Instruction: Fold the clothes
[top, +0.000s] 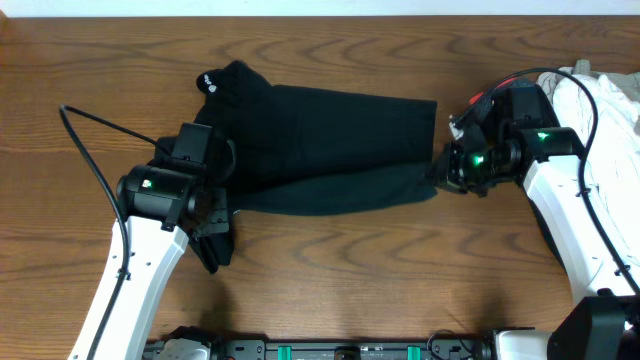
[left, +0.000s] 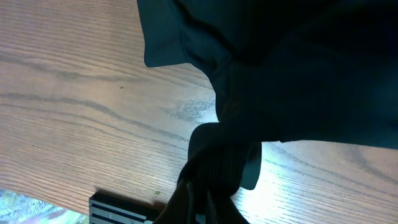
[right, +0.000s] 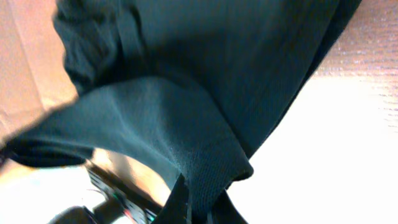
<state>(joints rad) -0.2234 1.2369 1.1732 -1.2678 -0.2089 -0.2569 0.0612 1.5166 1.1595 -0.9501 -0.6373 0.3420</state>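
Observation:
A black T-shirt (top: 320, 145) with a small white neck logo (top: 208, 80) lies across the middle of the wooden table, partly folded lengthwise. My left gripper (top: 213, 215) is shut on the shirt's left end, bunched black cloth (left: 221, 158) between its fingers well above the table. My right gripper (top: 445, 172) is shut on the shirt's right lower edge (right: 211, 168), with the fabric lifted and draped from the jaws. White garments (top: 600, 95) are heaped at the far right edge.
The wooden table (top: 350, 280) has bare wood in front of the shirt and at the left. A black cable (top: 95, 125) runs from the left arm. A black rail (top: 350, 350) lines the front edge.

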